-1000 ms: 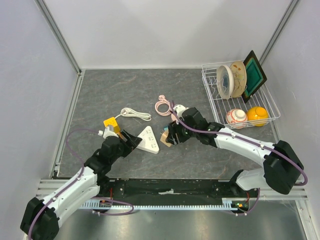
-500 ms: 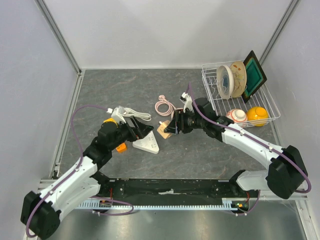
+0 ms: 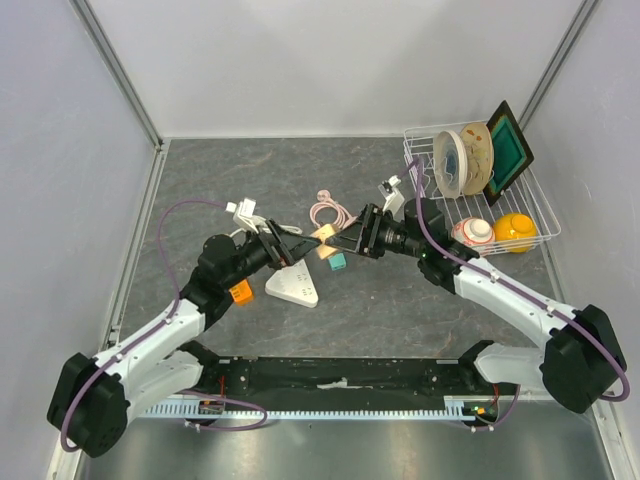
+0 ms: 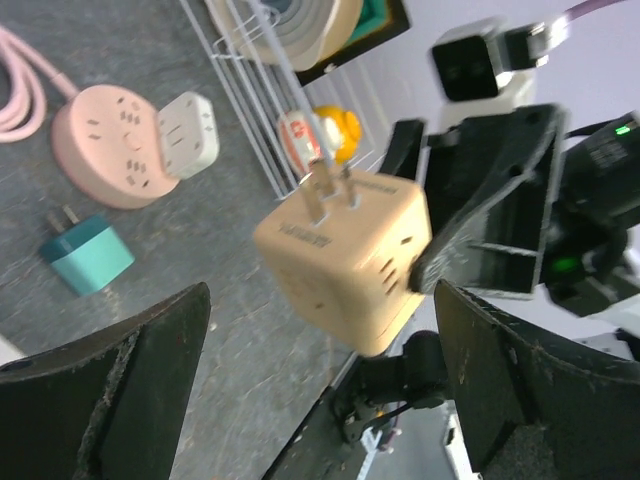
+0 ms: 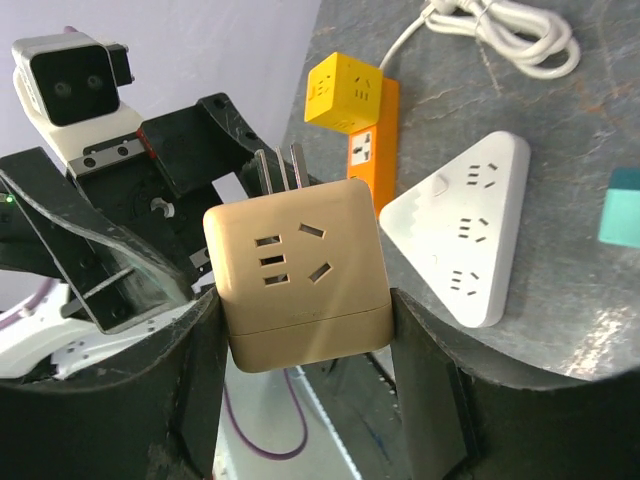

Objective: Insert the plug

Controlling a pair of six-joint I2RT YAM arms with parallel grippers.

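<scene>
The beige cube plug (image 3: 323, 239) has risen well off the counter (image 3: 250, 170), clenched in the right jaws and hanging in midair just before the left jaws, which stand spread and released.

The top external camera sits above and behind both arm bases and looks steeply down. It is far enough off to take in the whole tabletop (image 3: 200, 190), with the dish rack (image 3: 440, 215) at its right edge. The left wrist camera sits close behind the left arm's fingers (image 4: 110, 400) and faces rightward, almost level, straight at the right wrist camera (image 4: 470, 65). The right wrist camera peers between the right arm's fingers (image 5: 480, 400) the opposite way, at the left wrist camera (image 5: 70, 85). All three views share the tan cube plug (image 5: 300, 270), very near both wrist lenses. The overhead and right wrist views also share the white triangular power strip (image 5: 475, 235).
</scene>
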